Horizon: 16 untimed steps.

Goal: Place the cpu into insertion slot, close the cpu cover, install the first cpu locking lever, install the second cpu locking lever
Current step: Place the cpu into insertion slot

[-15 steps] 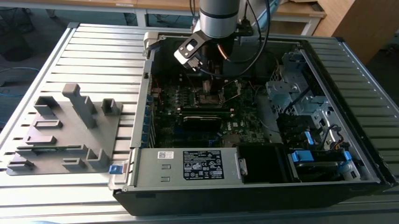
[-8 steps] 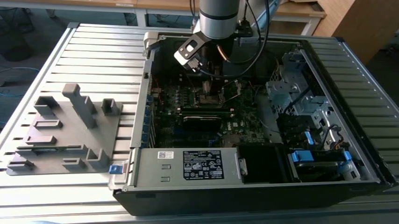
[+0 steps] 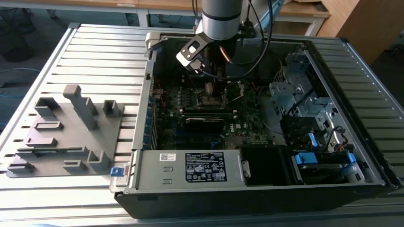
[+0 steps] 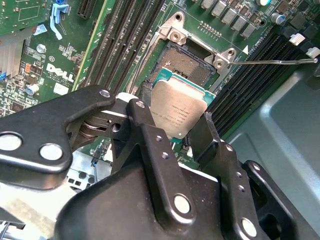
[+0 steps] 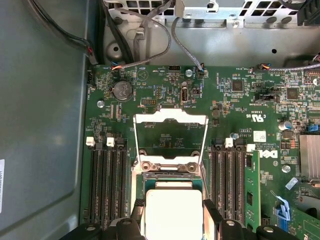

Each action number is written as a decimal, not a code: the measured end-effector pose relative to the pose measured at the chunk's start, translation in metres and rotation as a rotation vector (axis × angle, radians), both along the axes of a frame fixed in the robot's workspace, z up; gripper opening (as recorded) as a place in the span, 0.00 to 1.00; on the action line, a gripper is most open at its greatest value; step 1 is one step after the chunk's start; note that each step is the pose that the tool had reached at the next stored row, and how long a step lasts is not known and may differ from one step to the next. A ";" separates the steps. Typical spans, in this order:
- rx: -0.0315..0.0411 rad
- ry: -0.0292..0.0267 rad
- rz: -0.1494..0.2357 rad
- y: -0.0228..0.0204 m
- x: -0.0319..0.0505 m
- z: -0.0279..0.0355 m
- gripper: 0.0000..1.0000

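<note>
My gripper is shut on the cpu, a flat silver square held by two opposite edges between black fingers. It hangs just over the insertion slot, whose dark contact field partly shows beyond the chip. In the first wrist view the cpu sits between the fingertips of the gripper, covering most of the slot. The cpu cover stands flipped open beyond the slot. A thin wire locking lever is swung away. In the exterior view the gripper reaches down into the computer case over the slot.
Long black memory slots flank the socket on both sides. The open case has drive bays and cables at the exterior view's right and a power supply in front. A grey fixture block stands on the slatted table at the left.
</note>
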<state>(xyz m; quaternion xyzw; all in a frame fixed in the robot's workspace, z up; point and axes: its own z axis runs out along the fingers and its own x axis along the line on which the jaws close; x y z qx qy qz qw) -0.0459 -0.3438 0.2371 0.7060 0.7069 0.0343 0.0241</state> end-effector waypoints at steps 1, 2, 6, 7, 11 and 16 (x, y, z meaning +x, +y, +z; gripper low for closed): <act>0.0000 0.0000 0.000 0.0000 0.0000 0.0000 0.54; 0.0000 0.0000 0.000 0.0000 0.0000 -0.0001 0.54; 0.0000 0.0000 0.000 0.0000 0.0000 -0.0003 0.54; 0.0000 0.0000 0.000 0.0000 0.0000 -0.0003 0.54; 0.0001 -0.0001 0.000 0.0000 0.0000 -0.0019 0.54; -0.0012 0.0000 0.000 0.0000 0.0000 -0.0069 0.54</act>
